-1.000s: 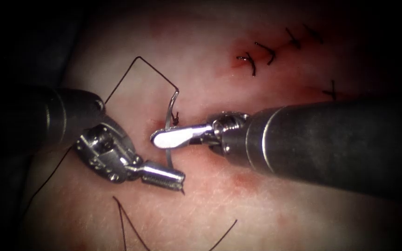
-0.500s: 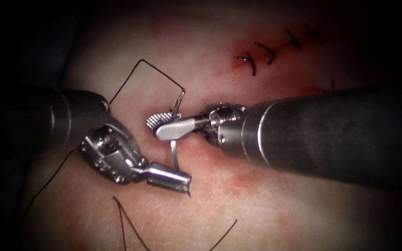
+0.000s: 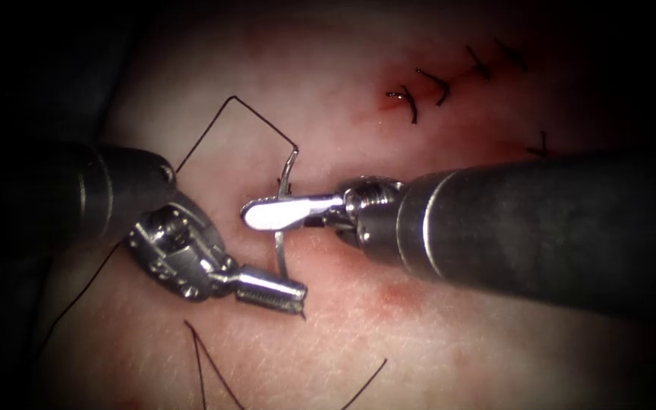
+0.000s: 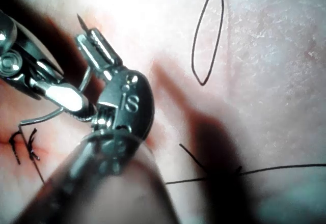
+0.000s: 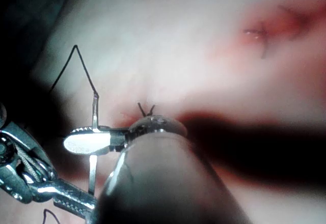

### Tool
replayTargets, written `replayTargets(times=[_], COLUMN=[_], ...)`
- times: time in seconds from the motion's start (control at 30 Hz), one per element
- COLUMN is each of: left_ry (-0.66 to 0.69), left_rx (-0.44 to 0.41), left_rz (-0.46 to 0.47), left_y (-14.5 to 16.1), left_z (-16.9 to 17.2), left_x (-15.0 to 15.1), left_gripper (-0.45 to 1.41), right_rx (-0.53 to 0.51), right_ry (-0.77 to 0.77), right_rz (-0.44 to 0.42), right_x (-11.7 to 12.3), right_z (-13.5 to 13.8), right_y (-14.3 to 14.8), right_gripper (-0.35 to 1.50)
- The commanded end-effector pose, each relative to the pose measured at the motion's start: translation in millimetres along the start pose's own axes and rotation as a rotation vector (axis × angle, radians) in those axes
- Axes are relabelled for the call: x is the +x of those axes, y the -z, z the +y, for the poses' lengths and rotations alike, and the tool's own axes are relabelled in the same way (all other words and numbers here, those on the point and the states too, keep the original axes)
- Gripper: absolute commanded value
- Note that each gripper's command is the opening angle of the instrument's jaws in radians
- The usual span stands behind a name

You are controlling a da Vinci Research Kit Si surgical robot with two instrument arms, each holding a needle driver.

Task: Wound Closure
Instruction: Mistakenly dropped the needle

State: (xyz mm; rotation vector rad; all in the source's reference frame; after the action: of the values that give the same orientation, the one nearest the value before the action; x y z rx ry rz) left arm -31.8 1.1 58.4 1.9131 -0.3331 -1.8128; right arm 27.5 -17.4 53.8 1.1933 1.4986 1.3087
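Observation:
The curved needle (image 3: 281, 254) stands nearly upright over the tissue (image 3: 434, 349), and both tools hold it. My left tool (image 3: 298, 296) is shut on it close to the point; the sharp tip (image 4: 79, 18) pokes out past the jaws (image 4: 87, 34). My right tool (image 3: 250, 215) comes in from the right and is shut across the needle at mid-curve (image 5: 93, 113). The tail end rises above the right jaws, and dark thread (image 3: 229, 100) leaves it, peaks, then runs down-left behind the left shaft. I see no part of the needle buried in the tissue.
Several finished stitches (image 3: 413, 100) run along the closed cut at the upper right, with red fluid around them. A short knot tail (image 5: 146, 109) sits just beside the right tool's wrist. Loose thread (image 3: 200, 357) lies on the tissue below the left tool.
The right jaws opened around the needle half a second ago and have now shut on its mid-curve. The left tool kept its hold near the tip and shifted slightly.

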Motion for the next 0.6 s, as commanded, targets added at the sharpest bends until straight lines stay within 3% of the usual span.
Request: replayTargets(times=[0.03, 0.1, 0.17, 0.23, 0.33, 0.43, 0.57, 0.6], left_ry=[0.101, 0.295, 0.362, 0.405, 0.421, 0.440, 0.452, 0.454], left_rx=[0.001, 0.014, 0.032, 0.048, 0.055, 0.054, 0.060, 0.064], left_rz=[0.008, -0.060, -0.150, -0.221, -0.273, -0.281, -0.332, -0.352], left_y=[-0.5, -0.7, -0.8, -0.8, -0.4, 0.5, 1.9, 1.8], left_z=[0.3, 0.4, 0.5, 0.7, 1.0, 1.1, 1.3, 1.4], left_x=[-0.7, -0.7, -0.6, -0.4, -0.1, 0.2, -0.2, -0.3], left_gripper=[0.25, 0.86, 1.13, 1.24, 1.28, 1.21, 0.66, 0.66], right_rx=[0.003, 0.002, 0.000, -0.005, -0.030, -0.131, -0.341, -0.362], right_ry=[0.005, 0.014, 0.039, 0.078, 0.182, 0.246, 0.428, 0.459], right_rz=[-0.003, 0.002, 0.014, 0.033, 0.078, 0.118, 0.148, 0.150], right_x=[-0.4, -0.3, 0.1, 0.7, 1.8, 3.0, 4.4, 4.5], right_z=[0.7, 0.7, 0.7, 0.6, 0.8, 1.1, 2.1, 2.2], right_y=[-0.6, -0.5, -0.3, 0.1, 1.0, 2.1, 4.4, 4.5], right_gripper=[-0.35, -0.35, -0.35, -0.35, -0.35, -0.35, -0.35, -0.35])
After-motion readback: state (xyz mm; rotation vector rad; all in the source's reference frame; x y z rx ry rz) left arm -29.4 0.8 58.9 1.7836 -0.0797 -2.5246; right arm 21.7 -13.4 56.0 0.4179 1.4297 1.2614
